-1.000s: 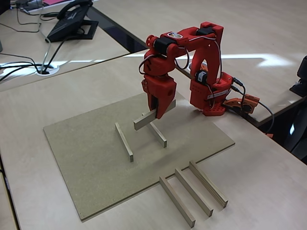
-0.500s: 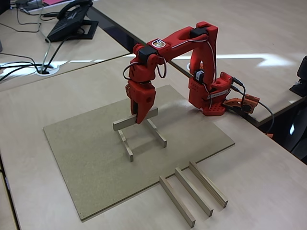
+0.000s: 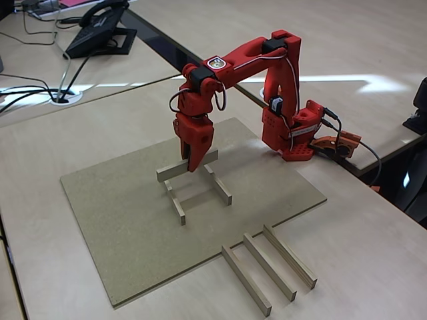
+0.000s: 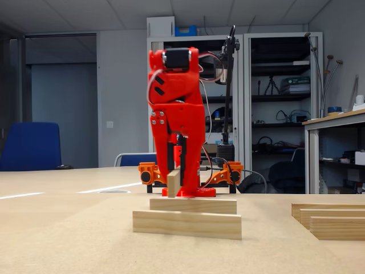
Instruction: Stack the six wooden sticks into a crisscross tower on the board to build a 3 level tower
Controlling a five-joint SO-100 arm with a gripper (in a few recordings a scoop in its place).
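My red gripper is shut on a wooden stick and holds it level, crosswise over the far ends of two parallel sticks lying on the board. In the low fixed view the held stick shows end-on between the fingers of the gripper. It hangs at the top face of the rear stick; whether they touch I cannot tell. The front stick lies nearer the camera. Three more sticks lie side by side on the desk, off the board's near right corner.
The arm's red base stands past the board's far right edge. A desk phone and cables lie on the neighbouring desk at the back left. The three loose sticks show at the right in the low view.
The gripper carried the stick left and down, from above the right-hand stick to a spot across the far ends of both laid sticks. The other sticks have not moved.
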